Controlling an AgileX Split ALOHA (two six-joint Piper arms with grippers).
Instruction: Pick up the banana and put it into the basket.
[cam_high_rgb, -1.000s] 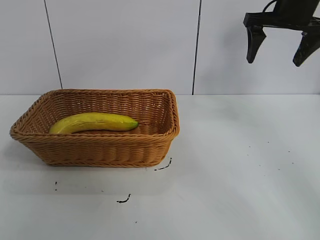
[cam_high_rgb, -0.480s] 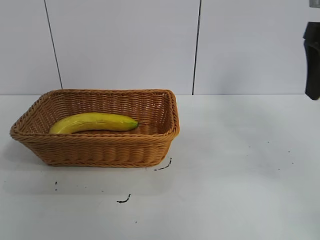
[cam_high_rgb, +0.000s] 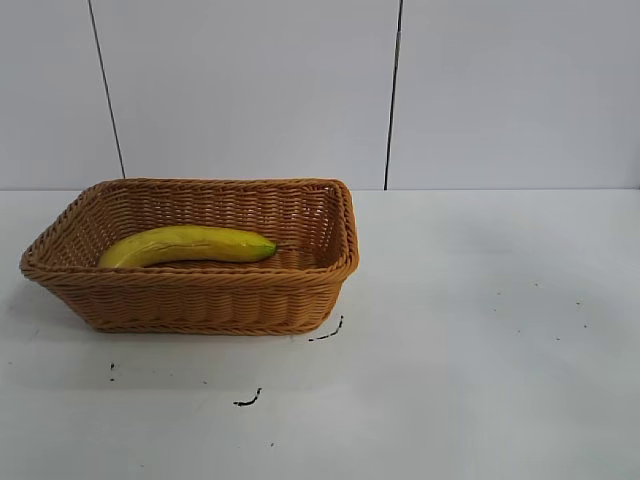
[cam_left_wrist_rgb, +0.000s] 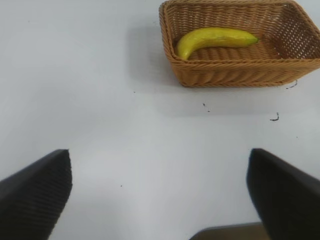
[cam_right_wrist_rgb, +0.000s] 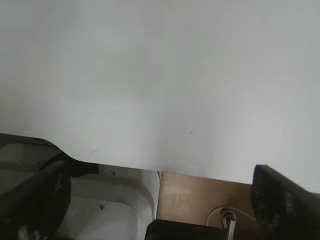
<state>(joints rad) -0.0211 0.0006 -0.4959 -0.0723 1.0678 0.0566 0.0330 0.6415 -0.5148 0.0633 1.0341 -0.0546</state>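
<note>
The yellow banana (cam_high_rgb: 188, 245) with its green tip lies inside the tan wicker basket (cam_high_rgb: 200, 295) at the left of the white table; the left wrist view shows the same banana (cam_left_wrist_rgb: 215, 39) in the basket (cam_left_wrist_rgb: 235, 75). My left gripper (cam_left_wrist_rgb: 160, 192) hangs open over bare table, well away from the basket, nothing between its fingers. My right gripper (cam_right_wrist_rgb: 157, 200) is open and empty, pulled back over the table's edge and out of the exterior view.
Small dark marks (cam_high_rgb: 325, 333) dot the table (cam_high_rgb: 480, 350) in front of the basket. A white wall with two dark seams (cam_high_rgb: 393, 95) stands behind. Under the right gripper lie a wooden board (cam_right_wrist_rgb: 200, 192), a cable and a white base.
The right gripper, open and high at the upper right a second ago, has moved off to the right and left the exterior view. Banana and basket have not moved.
</note>
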